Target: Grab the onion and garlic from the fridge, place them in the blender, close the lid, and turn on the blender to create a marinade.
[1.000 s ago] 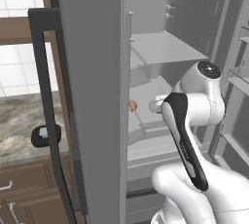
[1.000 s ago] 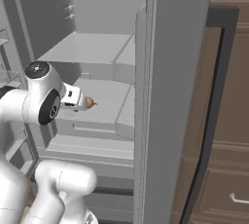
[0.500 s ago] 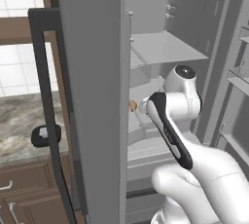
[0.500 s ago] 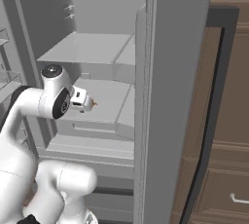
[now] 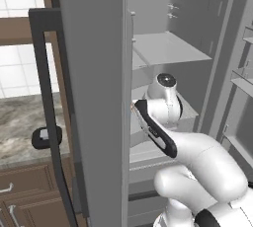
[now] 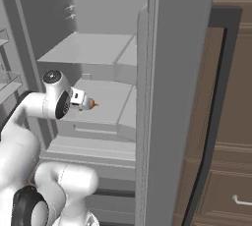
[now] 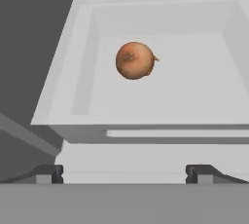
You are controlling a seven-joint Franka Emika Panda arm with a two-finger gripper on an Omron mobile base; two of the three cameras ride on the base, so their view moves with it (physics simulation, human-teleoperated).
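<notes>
Hand view: the onion (image 7: pixel 135 60) sits alone on a fridge (image 6: pixel 172 72) shelf ahead of my wide-open, empty gripper (image 7: pixel 125 172); round, firm, likely light and prone to rolling, so I would pinch across its middle.

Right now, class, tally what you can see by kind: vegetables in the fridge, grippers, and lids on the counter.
Vegetables: 1, the onion on a shelf of the fridge
Grippers: 1, the gripper, open
Lids: 1, the lid on the counter
Total: 3
</notes>
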